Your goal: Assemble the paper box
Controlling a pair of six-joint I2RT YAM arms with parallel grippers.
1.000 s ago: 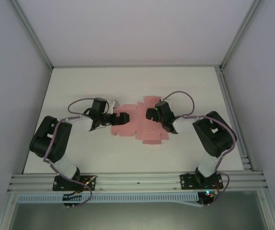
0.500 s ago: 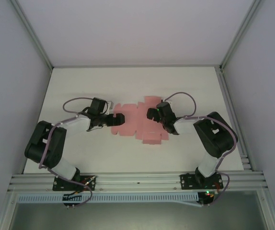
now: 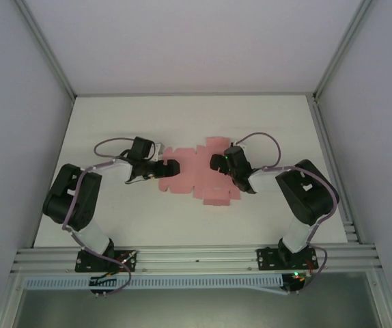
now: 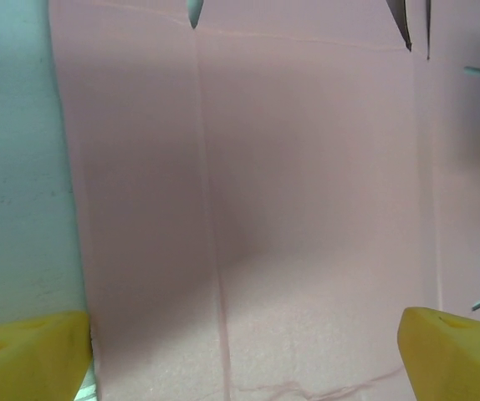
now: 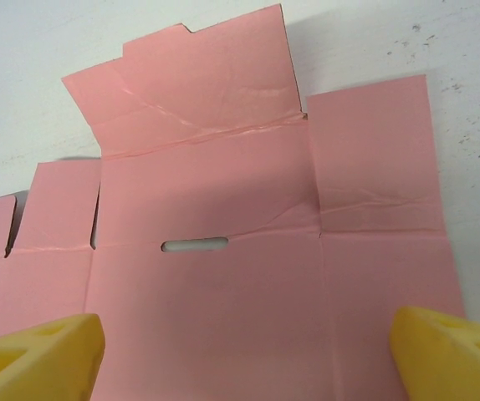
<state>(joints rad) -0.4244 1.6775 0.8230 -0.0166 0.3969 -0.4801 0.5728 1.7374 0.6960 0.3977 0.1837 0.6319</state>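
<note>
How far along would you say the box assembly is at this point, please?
Done: little; the paper box lies as a flat, creased sheet. In hand: the left gripper and right gripper are open above it, gripping nothing. Left: every fold and tuck.

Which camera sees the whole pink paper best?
The top view: the flat pink die-cut cardboard sheet shows nearly its whole outline. The left wrist view gives a creased panel close up; the right wrist view, flaps and a slot.
</note>
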